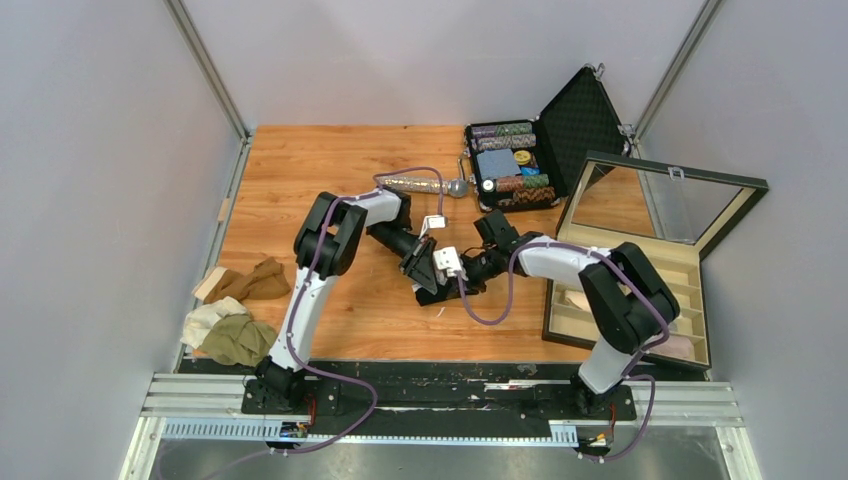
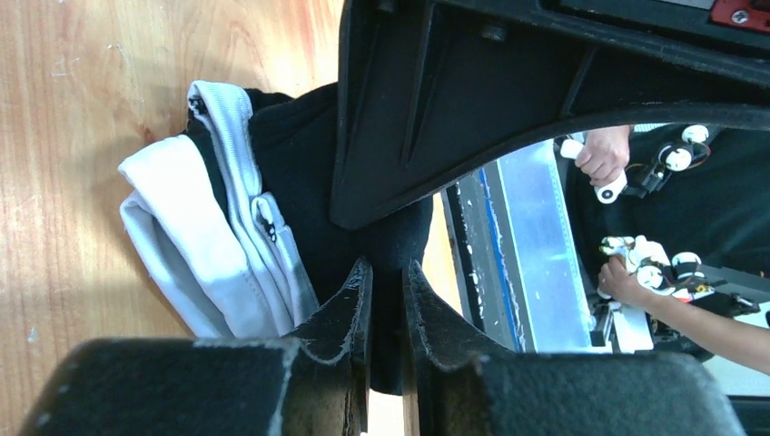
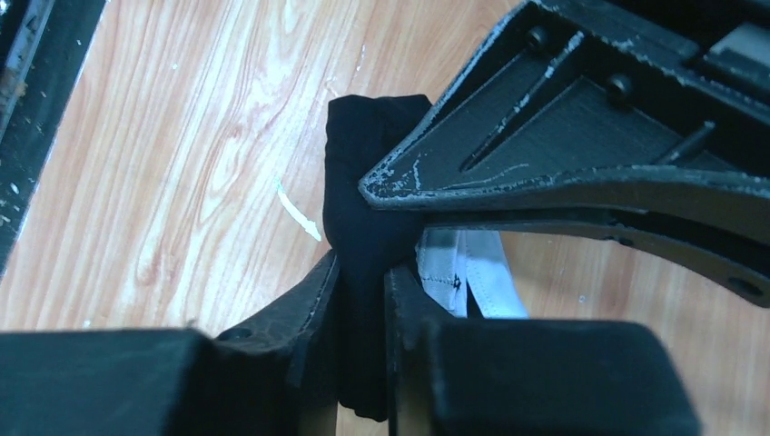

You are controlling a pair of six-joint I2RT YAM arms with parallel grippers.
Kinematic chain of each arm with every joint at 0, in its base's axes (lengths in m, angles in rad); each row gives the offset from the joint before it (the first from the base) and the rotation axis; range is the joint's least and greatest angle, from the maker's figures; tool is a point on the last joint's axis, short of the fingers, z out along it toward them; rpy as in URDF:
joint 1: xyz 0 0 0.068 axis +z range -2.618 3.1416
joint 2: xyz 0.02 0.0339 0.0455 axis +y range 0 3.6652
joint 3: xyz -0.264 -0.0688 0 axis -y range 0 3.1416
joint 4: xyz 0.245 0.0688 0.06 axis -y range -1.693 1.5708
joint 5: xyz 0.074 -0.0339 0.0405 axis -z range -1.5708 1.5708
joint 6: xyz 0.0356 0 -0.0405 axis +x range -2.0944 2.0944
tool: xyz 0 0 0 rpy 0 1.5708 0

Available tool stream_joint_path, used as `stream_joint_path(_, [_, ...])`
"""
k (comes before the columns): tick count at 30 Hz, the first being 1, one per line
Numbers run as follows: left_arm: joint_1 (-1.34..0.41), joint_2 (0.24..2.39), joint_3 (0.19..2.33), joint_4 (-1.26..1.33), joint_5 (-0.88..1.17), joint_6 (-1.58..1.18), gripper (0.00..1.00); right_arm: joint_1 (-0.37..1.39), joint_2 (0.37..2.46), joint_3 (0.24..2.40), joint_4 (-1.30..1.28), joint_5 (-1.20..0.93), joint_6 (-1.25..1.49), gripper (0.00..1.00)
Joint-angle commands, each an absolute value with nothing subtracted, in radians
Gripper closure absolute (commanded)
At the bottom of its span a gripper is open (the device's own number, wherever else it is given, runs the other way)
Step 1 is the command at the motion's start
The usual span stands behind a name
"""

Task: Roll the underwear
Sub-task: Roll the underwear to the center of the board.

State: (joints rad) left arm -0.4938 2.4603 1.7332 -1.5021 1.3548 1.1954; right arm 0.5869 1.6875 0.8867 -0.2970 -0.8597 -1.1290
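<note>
A black underwear (image 2: 300,154) with a white waistband (image 2: 204,241) is bunched on the wooden table (image 1: 330,160), between my two grippers near the middle (image 1: 446,266). My left gripper (image 2: 388,270) is shut on a fold of its black cloth. My right gripper (image 3: 363,265) is shut on another fold of the same black cloth (image 3: 363,173), with the waistband (image 3: 468,272) just beside it. The two grippers meet almost tip to tip, left (image 1: 430,283) and right (image 1: 466,270). Brown (image 1: 257,281), cream (image 1: 205,318) and olive-green (image 1: 238,341) underwear lie heaped at the table's left edge.
A glittery silver microphone (image 1: 420,185) lies behind the grippers. An open black case of poker chips (image 1: 512,165) stands at the back right. An open wooden box with a glass lid (image 1: 620,300) sits at the right, with pale rolls in its compartments. Metal rails (image 1: 440,400) run along the near edge.
</note>
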Motion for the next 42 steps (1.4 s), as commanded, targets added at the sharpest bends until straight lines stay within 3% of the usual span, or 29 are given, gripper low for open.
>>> stream_joint_path(1, [-0.485, 2.452, 1.732, -1.507, 1.384, 1.196, 0.91, 0.595, 1.754, 0.987, -0.365, -0.910, -1.082, 0.93])
stream_joint_path(3, [-0.480, 2.408, 1.711, -1.440, 1.375, 1.049, 0.72, 0.593, 1.804, 1.058, -0.487, -0.919, -1.069, 0.97])
stream_joint_path(4, [-0.476, 2.351, 1.681, -1.327, 1.369, 0.968, 0.28, 0.592, 1.830, 1.093, -0.538, -0.925, -1.051, 0.97])
stream_joint_path(6, [-0.461, 2.219, 1.594, -1.058, 1.298, 0.661, 0.04, 0.584, 1.869, 1.141, -0.612, -0.954, -1.025, 0.98])
stream_joint_path(7, [-0.448, 2.168, 1.560, -0.953, 1.208, 0.394, 0.01, 0.579, 1.885, 1.158, -0.635, -0.966, -1.007, 0.98])
stream_joint_path(10, [-0.389, 1.929, 1.436, -0.612, 0.927, 0.140, 0.00, 0.563, 1.952, 1.224, -0.703, -1.018, -0.920, 0.98])
stream_joint_path(13, [-0.332, 1.783, 1.390, -0.517, 0.564, -0.072, 0.00, 0.539, 2.043, 1.313, -0.774, -1.076, -0.812, 0.98])
stream_joint_path(16, [-0.309, 1.623, 1.339, -0.424, 0.322, -0.131, 0.00, 0.506, 2.099, 1.348, -0.793, -1.134, -0.720, 0.98])
stream_joint_path(20, [-0.302, 1.599, 1.370, -0.434, 0.106, -0.263, 0.00, 0.494, 2.148, 1.355, -0.787, -1.162, -0.663, 0.97])
stream_joint_path(23, [-0.278, 1.608, 1.378, -0.435, 0.201, -0.272, 0.00, 0.494, 2.192, 1.360, -0.778, -1.160, -0.632, 0.97])
stream_joint_path(26, [-0.300, 1.569, 1.354, -0.408, 0.409, -0.090, 0.01, 0.492, 2.255, 1.390, -0.774, -1.152, -0.554, 0.97])
stream_joint_path(28, [-0.380, 1.501, 1.282, -0.384, 0.339, 0.110, 0.00, 0.492, 2.293, 1.408, -0.775, -1.146, -0.513, 0.97])
stream_joint_path(32, [-0.536, 1.276, 0.919, -0.136, 0.302, 0.536, 0.03, 0.491, 2.343, 1.438, -0.777, -1.120, -0.455, 0.98])
stream_joint_path(35, [-0.615, 1.154, 0.695, -0.035, 0.361, 0.738, 0.13, 0.490, 2.391, 1.484, -0.796, -1.083, -0.389, 0.98])
stream_joint_path(38, [-0.644, 1.140, 0.652, -0.100, 0.504, 0.899, 0.26, 0.485, 2.425, 1.500, -0.806, -1.073, -0.361, 0.99])
stream_joint_path(42, [-0.694, 1.198, 0.626, -0.097, 0.538, 0.953, 0.26, 0.477, 2.471, 1.526, -0.828, -1.074, -0.319, 0.99])
